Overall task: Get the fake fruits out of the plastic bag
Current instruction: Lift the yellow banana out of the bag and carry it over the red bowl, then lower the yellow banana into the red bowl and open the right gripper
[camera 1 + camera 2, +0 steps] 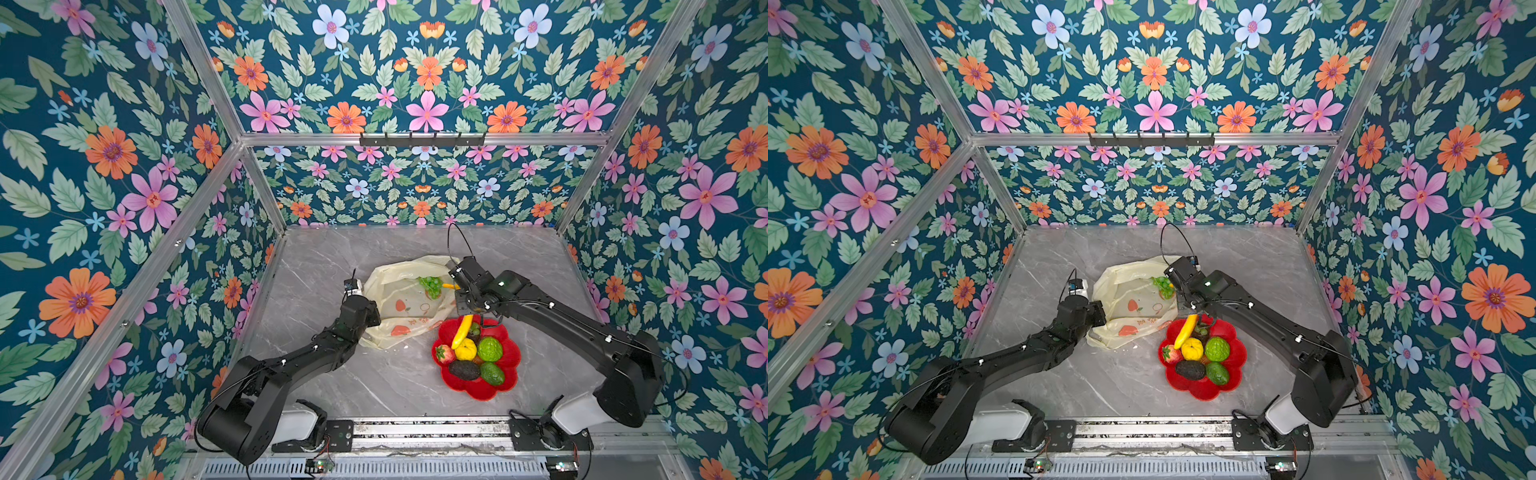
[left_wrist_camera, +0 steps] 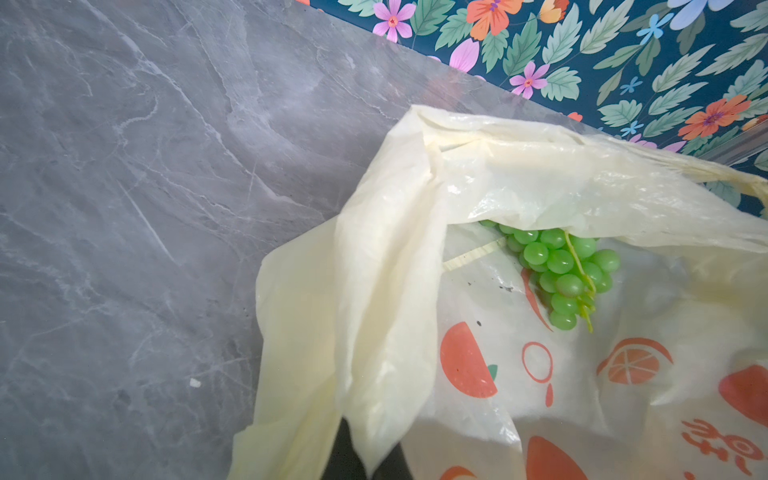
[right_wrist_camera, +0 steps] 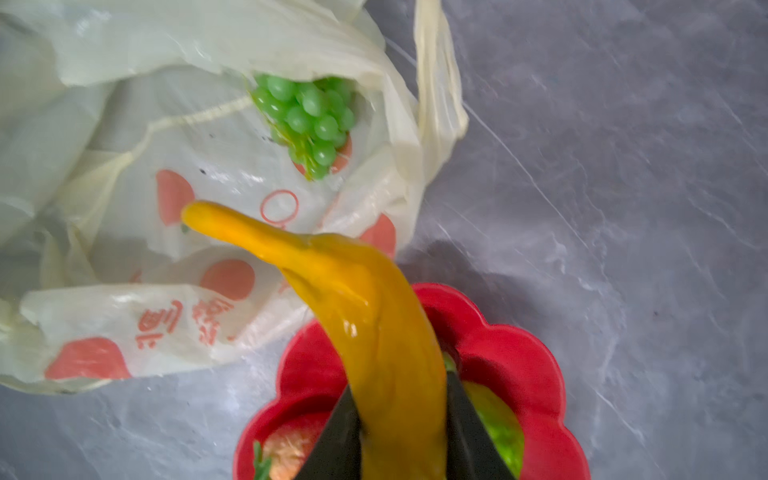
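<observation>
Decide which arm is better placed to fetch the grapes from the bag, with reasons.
Probably right. The left gripper pinches the plastic bag open; the right gripper, holding the banana over the red plate, is nearer the grapes.

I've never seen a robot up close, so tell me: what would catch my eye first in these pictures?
Probably the glossy yellow toy banana clamped in the right gripper above the red flower-shaped plate, which is heaped with other toy fruits. Next, the bunch of glossy green toy grapes lying inside the crinkly pale-yellow plastic bag, whose edge the left gripper pinches. Loud floral wallpaper surrounds everything.
</observation>
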Available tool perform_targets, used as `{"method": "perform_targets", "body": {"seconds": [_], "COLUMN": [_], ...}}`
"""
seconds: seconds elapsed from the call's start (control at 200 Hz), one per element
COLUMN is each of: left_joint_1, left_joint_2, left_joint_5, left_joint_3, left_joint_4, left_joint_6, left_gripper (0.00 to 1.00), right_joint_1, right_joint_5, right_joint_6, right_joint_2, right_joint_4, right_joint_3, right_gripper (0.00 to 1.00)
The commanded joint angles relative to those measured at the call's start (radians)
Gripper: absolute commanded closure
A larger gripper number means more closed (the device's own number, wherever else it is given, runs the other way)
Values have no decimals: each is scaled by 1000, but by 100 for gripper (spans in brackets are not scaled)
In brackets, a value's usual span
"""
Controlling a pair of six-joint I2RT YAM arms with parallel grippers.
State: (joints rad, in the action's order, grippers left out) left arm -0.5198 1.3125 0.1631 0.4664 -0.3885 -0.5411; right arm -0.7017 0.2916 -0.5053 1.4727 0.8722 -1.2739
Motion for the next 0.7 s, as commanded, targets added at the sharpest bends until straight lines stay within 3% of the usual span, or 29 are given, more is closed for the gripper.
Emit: {"method": "perform_targets", "body": {"seconds": [0.0,0.405,0.695], "left_joint_1": [1,1,1], "left_joint_2": [7,23,36], "left_joint_5": [18,26,19], "left_joint_3": [8,13,16], "left_joint_4": [7,8,5], "left_joint_6": [13,15,14], "left_gripper": [100,100,100], "right_joint_1": [16,111,158], "right_joint_5": [-32,-101,-115], "right_joint_6": [19,-75,-105], "right_joint_2": [-61,-211,-222], "right_joint_4": [89,186,180], "right_joint_3": [41,219,298], "right_gripper": [70,70,70]}}
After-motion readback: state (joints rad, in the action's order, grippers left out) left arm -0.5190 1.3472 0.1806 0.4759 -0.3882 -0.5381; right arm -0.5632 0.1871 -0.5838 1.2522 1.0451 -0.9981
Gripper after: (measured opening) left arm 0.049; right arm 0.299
